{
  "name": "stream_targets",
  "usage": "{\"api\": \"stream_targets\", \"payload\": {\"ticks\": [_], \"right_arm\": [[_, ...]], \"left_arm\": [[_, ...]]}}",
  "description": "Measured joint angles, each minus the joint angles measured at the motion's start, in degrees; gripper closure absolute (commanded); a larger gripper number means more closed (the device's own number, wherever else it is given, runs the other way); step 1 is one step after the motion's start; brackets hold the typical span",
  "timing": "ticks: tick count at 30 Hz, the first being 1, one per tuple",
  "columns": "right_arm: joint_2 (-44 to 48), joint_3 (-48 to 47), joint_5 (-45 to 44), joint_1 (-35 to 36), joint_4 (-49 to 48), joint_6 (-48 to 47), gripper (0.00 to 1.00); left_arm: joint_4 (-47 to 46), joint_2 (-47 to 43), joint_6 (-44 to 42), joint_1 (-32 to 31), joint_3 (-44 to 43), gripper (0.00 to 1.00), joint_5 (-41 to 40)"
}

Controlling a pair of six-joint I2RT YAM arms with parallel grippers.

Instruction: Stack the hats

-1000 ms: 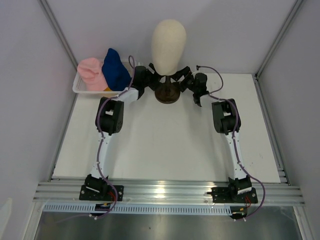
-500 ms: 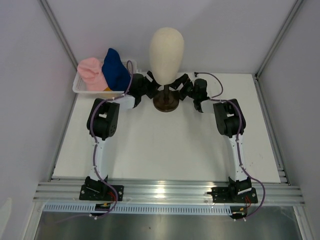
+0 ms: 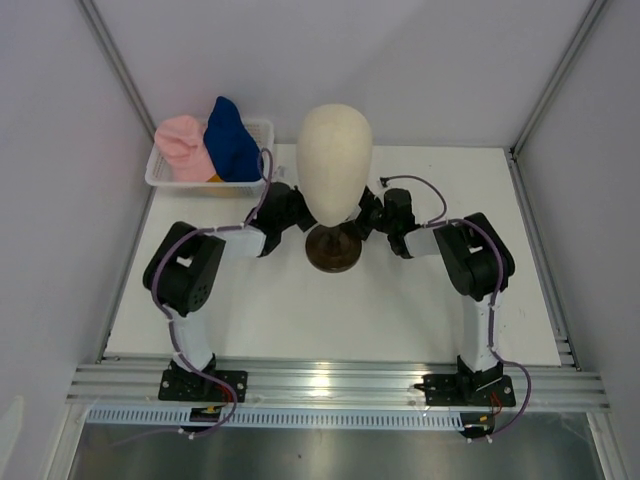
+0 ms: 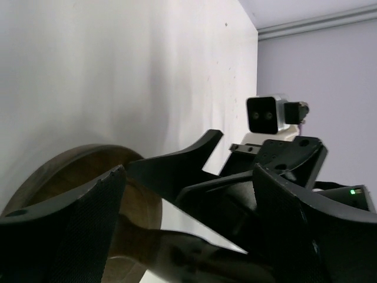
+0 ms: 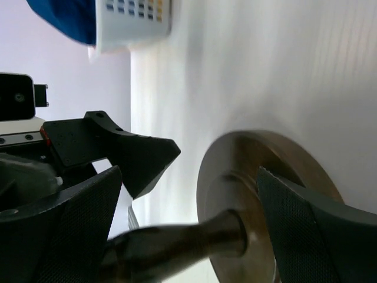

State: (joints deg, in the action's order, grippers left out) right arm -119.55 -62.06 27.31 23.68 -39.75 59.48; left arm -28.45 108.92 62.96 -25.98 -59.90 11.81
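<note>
White bench (image 3: 400,300), no stack yet: we see the pink hat (image 3: 180,143), dark blue hat (image 3: 230,138) and a yellow-orange sliver (image 3: 215,178) in the mesh basket (image 3: 160,172). Left tool (image 4: 189,177) and right tool (image 5: 188,177), both spread, straddle the mannequin stand (image 5: 177,244).

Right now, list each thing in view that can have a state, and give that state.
left gripper: open, astride the stem of the stand.
right gripper: open, astride the same stem.
mannequin head: upright on the stand, no hat on it.
pink hat: bunched in the basket.
dark blue hat: bunched in the basket, beside the pink hat.
basket: upright, holding hats.
</note>
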Motion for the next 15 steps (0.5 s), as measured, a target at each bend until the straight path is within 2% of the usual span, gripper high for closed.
{"api": "stream_targets", "payload": {"ticks": [7,15], "right_arm": [[10.5,11.0,-2.6,1.5,3.3,-2.4,0.00],[19.0,15.5,-7.7,3.7,9.3,-7.2,0.01]], "left_arm": [[-4.0,-8.8,1.0,-3.0,14.1,0.10,-1.6],[-2.4,-16.0,0.3,-6.4,19.1,0.08,-3.7]]}}
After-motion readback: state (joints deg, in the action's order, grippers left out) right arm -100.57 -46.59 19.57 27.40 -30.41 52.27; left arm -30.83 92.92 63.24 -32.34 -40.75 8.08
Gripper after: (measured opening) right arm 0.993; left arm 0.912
